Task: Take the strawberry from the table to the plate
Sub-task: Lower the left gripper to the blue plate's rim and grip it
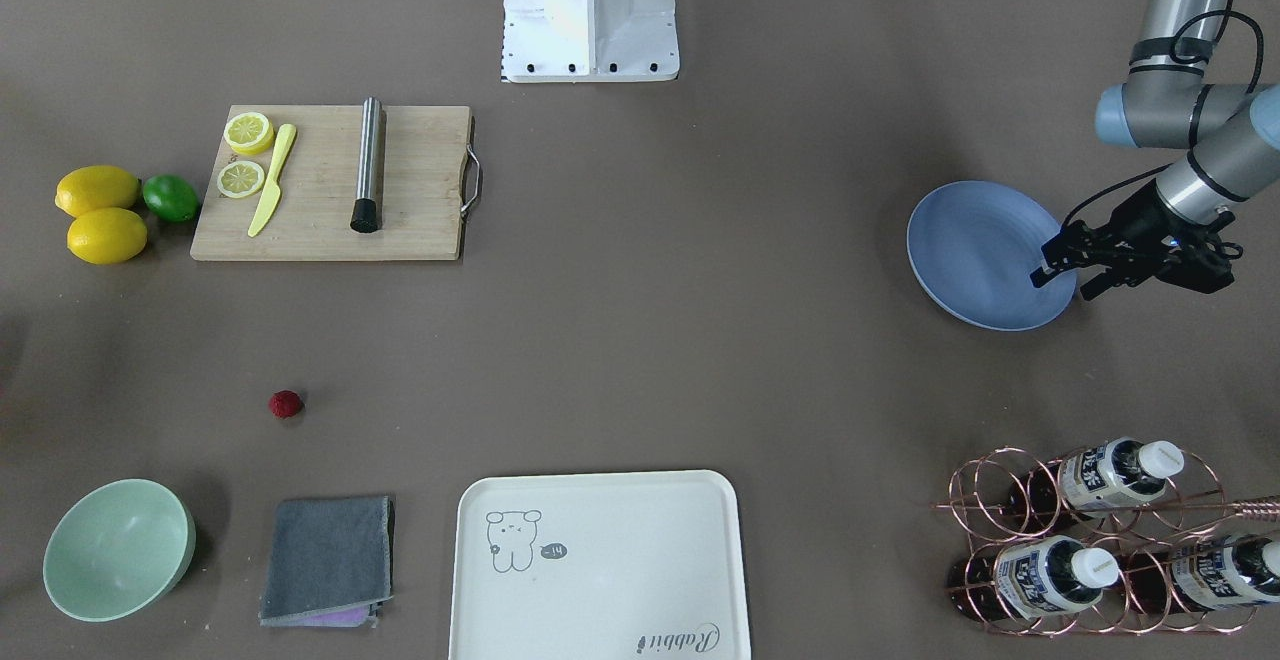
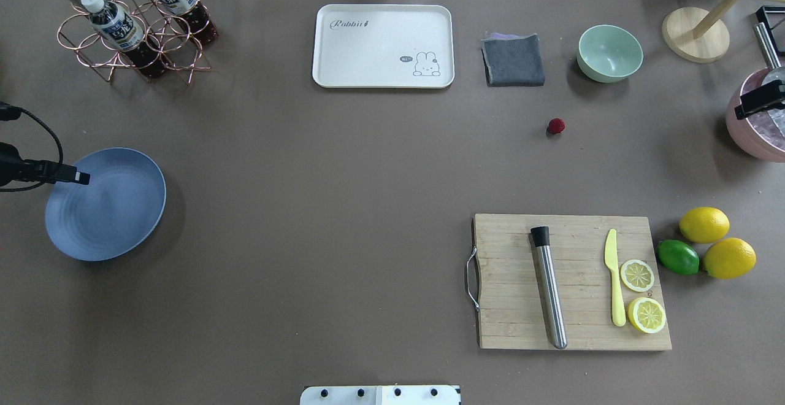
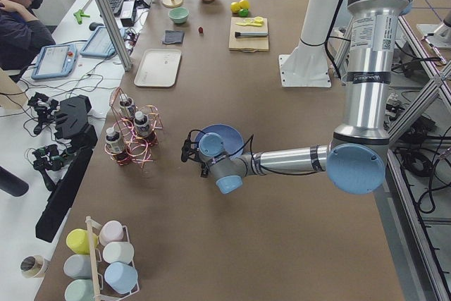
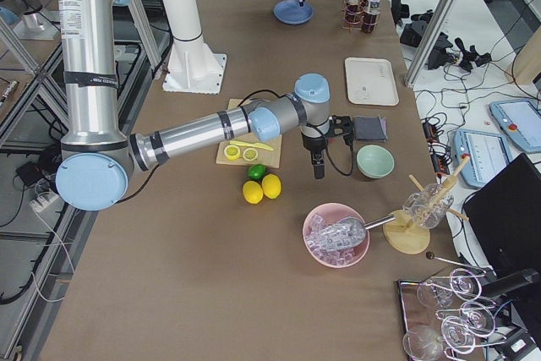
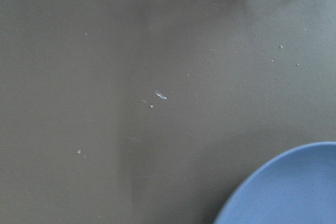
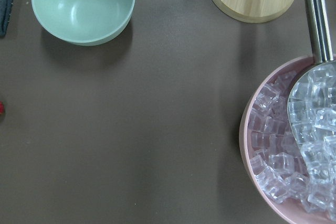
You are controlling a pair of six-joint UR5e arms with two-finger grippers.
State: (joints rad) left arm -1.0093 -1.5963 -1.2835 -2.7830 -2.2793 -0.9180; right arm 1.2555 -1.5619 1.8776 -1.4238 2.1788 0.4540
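Note:
The small red strawberry (image 1: 286, 403) (image 2: 556, 126) lies alone on the grey-brown table (image 2: 343, 165), between the cutting board and the mint bowl. A sliver of it shows at the left edge of the right wrist view (image 6: 1, 108). The blue plate (image 1: 975, 240) (image 2: 110, 208) (image 5: 294, 192) rests empty at the table's far left side. My left gripper (image 1: 1062, 280) (image 2: 76, 177) hovers over the plate's outer rim, its fingers apart and holding nothing. My right gripper (image 2: 760, 99) hangs above the pink ice bowl, far right of the strawberry; its jaw state is unclear.
A wooden cutting board (image 2: 570, 282) carries a steel muddler, yellow knife and lemon slices. Two lemons and a lime (image 2: 677, 256) sit beside it. Mint bowl (image 2: 609, 53), grey cloth (image 2: 514, 59), cream tray (image 2: 383, 46), bottle rack (image 2: 132, 24) and pink ice bowl (image 6: 294, 145) line the far side.

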